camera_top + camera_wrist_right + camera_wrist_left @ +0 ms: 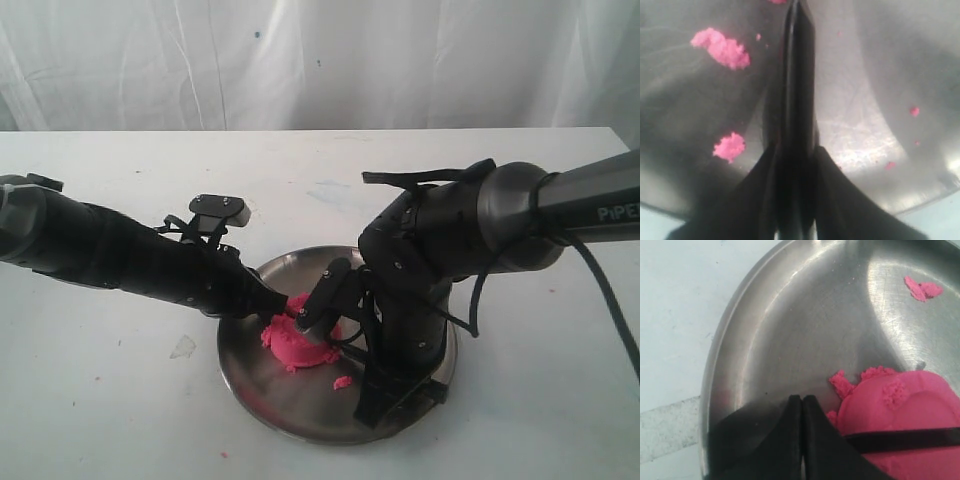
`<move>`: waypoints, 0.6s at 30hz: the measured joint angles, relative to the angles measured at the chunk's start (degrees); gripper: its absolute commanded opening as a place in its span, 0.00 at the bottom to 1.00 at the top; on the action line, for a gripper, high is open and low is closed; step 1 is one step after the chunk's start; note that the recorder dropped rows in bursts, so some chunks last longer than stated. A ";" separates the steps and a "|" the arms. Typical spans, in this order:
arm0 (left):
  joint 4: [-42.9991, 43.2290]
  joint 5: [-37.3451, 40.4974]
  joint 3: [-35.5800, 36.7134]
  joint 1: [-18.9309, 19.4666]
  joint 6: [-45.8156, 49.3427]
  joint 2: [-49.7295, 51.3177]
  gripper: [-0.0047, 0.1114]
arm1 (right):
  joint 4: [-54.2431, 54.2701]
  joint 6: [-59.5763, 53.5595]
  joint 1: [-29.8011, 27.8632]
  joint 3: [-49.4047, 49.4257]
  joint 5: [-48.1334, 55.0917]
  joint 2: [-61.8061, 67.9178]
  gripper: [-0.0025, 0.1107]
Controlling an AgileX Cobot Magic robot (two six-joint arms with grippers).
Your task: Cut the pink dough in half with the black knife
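The pink dough (295, 345) sits as one ragged-rimmed lump on the steel plate (240, 370). In the left wrist view the black knife (900, 440) lies as a thin dark strip across the dough (910, 405). My left gripper (802, 397) is shut with nothing between its fingers, its tips on the plate beside the dough; it is also seen from outside (285, 303). My right gripper (795, 145) is shut on the black knife (799, 75), whose blade runs out over the plate (880, 75). The right arm (400, 300) stands bent over the plate and hides the knife in the exterior view.
Pink crumbs (343, 382) lie loose on the plate, also seen in both wrist views (922, 289) (722, 47). A small clear scrap (183, 347) lies on the white table left of the plate. A white curtain hangs behind the table.
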 measured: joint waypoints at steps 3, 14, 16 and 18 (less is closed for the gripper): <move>0.00 -0.11 0.00 0.00 0.10 0.00 0.04 | 0.00 0.00 0.00 0.00 0.00 0.00 0.02; 0.00 -0.11 0.00 0.00 0.32 0.00 0.04 | 0.00 0.00 0.00 0.00 0.00 0.00 0.02; 0.00 -0.11 0.00 0.00 0.32 0.00 0.04 | 0.00 0.00 0.00 0.00 0.00 0.00 0.02; 0.00 -0.11 0.00 0.00 0.44 0.00 0.04 | 0.00 0.00 0.00 0.00 0.00 0.00 0.02</move>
